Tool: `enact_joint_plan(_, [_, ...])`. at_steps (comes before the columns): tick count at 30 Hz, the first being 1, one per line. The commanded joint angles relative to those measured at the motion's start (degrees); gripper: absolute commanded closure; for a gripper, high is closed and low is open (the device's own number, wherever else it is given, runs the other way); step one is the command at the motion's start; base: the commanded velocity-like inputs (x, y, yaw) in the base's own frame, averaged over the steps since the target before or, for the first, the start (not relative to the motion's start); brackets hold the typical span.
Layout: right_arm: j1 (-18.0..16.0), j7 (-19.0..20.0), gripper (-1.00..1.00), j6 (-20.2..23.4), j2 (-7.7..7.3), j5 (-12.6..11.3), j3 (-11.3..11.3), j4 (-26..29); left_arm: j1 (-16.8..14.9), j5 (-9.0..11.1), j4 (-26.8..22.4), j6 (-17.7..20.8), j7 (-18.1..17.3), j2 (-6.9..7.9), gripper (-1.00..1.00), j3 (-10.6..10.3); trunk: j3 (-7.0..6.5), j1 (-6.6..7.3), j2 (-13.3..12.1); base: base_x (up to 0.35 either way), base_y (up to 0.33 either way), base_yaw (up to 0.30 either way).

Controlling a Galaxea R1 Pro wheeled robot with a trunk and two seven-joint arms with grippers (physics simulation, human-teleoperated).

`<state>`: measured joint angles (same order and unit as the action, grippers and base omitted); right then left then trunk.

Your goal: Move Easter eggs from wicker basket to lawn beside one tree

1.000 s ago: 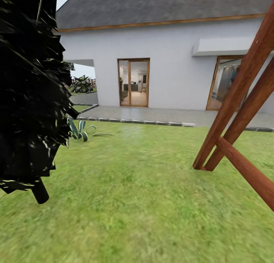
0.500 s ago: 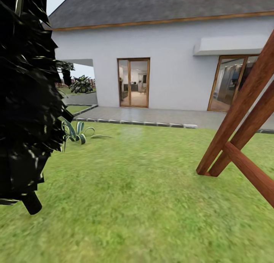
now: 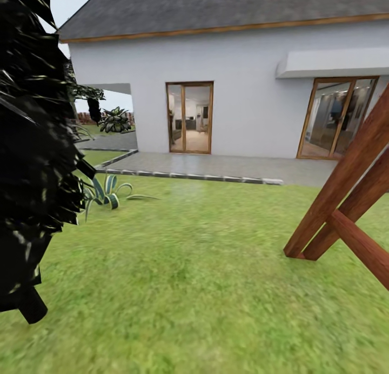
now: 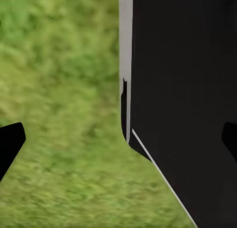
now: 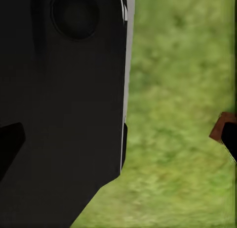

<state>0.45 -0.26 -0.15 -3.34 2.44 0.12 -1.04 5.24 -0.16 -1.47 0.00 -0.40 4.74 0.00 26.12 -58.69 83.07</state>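
Observation:
The lawn [image 3: 194, 276] spreads as mottled green grass from the foreground to a paved terrace. The Easter eggs and the wicker basket are out of view. In the left wrist view my left gripper [image 4: 118, 141] stands open over grass, with nothing between its dark fingertips [image 4: 10, 144]. My right gripper [image 5: 118, 141] is open too, also with nothing between its fingertips [image 5: 230, 139]. The black robot body [image 5: 64, 114] fills much of both wrist views.
A near-black cypress [image 3: 29, 163] stands close at the left. A reddish wooden A-frame [image 3: 346, 201] rises at the right. Beyond them are a spiky striped plant [image 3: 105, 193], the grey terrace [image 3: 227, 166] and a white house with glass doors [image 3: 189, 117].
The head camera has moved: the cypress has slid toward the left edge and the wooden frame toward the right and lower. More of the right-hand glass doors shows.

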Motion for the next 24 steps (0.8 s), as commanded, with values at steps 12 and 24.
enact_joint_plan(12, [-0.01,-0.03,-1.0,-0.1,-0.02,0.2,-0.02,-0.01,0.04,-0.02,-0.11,0.0,-0.04,0.01,-1.0,0.0,0.03,-0.04,0.01,0.333,0.0,0.0])
enact_joint_plan(24, [-0.01,-0.01,-1.0,-0.1,-0.02,0.26,0.06,-0.01,0.04,-0.02,-0.11,0.0,-0.04,0.01,-1.0,0.0,0.03,-0.04,0.01,0.333,0.0,0.0])
